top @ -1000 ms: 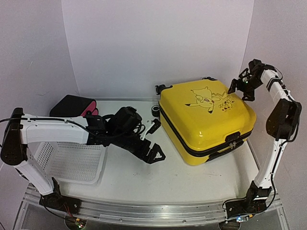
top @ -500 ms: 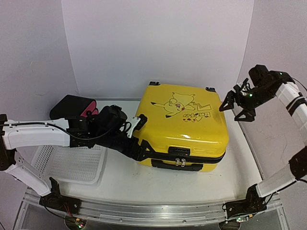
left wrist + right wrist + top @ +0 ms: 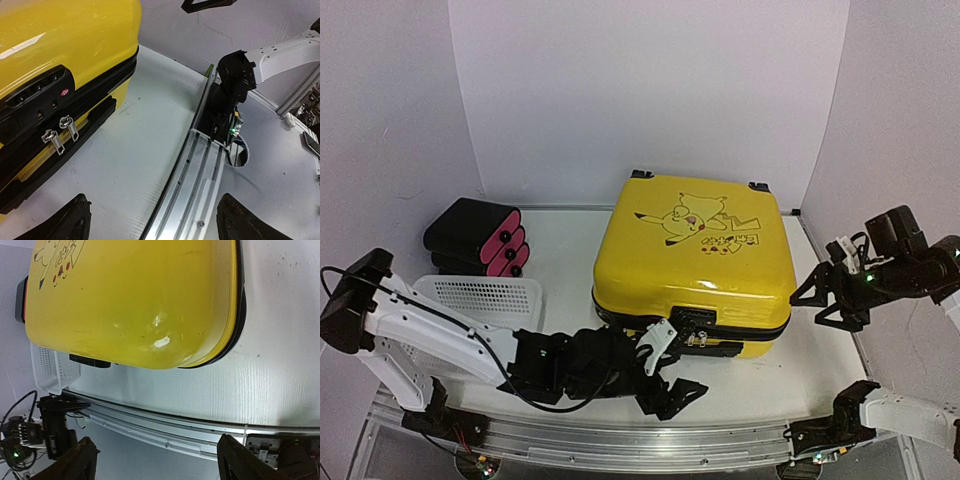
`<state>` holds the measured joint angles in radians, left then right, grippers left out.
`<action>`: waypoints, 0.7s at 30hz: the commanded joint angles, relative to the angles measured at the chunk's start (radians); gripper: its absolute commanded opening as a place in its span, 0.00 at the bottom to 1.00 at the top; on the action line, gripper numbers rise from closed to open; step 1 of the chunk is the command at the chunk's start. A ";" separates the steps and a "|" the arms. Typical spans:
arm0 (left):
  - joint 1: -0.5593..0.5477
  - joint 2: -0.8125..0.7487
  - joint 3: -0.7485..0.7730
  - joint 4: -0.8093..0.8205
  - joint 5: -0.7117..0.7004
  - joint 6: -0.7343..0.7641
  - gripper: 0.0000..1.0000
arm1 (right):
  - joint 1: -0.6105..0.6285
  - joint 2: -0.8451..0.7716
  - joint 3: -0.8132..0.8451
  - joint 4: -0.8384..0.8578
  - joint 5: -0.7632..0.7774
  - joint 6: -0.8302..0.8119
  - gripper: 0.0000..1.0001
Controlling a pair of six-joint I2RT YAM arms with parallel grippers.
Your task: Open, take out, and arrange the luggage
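The large yellow hard-shell suitcase [image 3: 690,255] is seen lying flat at the centre of the top view, lid up and zipped shut, on the white table [image 3: 570,240]. Its black cartoon drawing [image 3: 695,215] is turned to the camera, and two black wheels [image 3: 642,174] are just made out at its far edge. Whatever lies inside is hidden.

The left gripper [image 3: 672,378] is found low in the frame, just in front of the suitcase's near side. Its fingers are held wide apart with nothing between them. In the left wrist view only the two dark fingertips [image 3: 75,220] are caught at the bottom edge. The suitcase [image 3: 60,40] is cut off at the upper left there, and two silver zipper pulls [image 3: 60,135] are seen hanging side by side on the black band. An aluminium rail [image 3: 200,165] is crossed at the right.

The right gripper [image 3: 807,310] is seen at the right of the frame, near the suitcase's side but apart from it. Its jaws are likewise spread and nothing is held. In the right wrist view the yellow shell [image 3: 135,300] fills the top, with its far end cropped.

A white mesh plastic basket [image 3: 480,300] is partly covered by the left arm at the lower left. A black case with pink round ends [image 3: 480,235] is seen behind it
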<state>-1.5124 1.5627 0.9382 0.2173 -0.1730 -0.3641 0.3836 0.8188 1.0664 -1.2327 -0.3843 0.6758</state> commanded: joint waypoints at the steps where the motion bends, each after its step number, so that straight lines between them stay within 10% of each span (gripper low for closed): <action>1: 0.021 0.111 0.044 0.234 -0.147 0.023 0.81 | 0.053 0.003 -0.009 0.074 0.032 0.049 0.83; 21: 0.264 -0.015 0.033 -0.043 -0.105 -0.205 0.90 | 0.328 0.388 0.122 0.143 0.546 -0.111 0.95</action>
<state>-1.3350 1.6268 0.9466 0.2398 -0.2790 -0.5278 0.7086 1.1877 1.1103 -1.1561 -0.0475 0.6147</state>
